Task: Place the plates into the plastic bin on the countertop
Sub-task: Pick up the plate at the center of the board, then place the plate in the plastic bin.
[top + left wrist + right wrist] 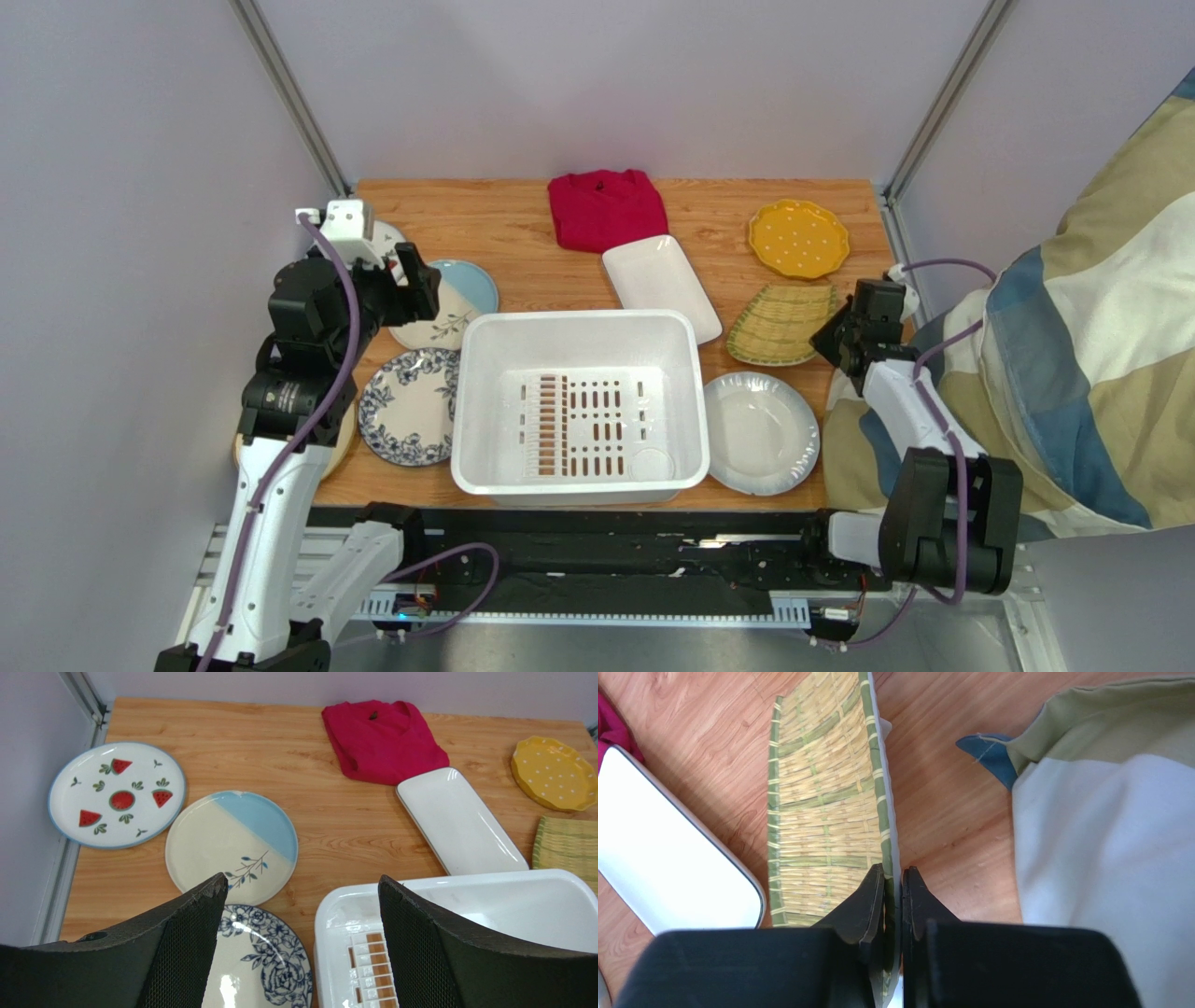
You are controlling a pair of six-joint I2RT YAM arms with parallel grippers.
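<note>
Though pinched, woven-look plate (822,805), green-banded yellow

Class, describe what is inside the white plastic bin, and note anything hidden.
The plastic bin holds nothing; only its slotted bottom shows. The countertop beneath is covered, except brown glimpses through the slots.

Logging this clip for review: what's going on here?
The right hand is clamped on the rim of the greenish woven-look plate at the right side of the countertop. The left hand hovers open above the cream-and-light-blue plate beside the plastic bin, holding nothing. No plate is in the bin yet.
</note>
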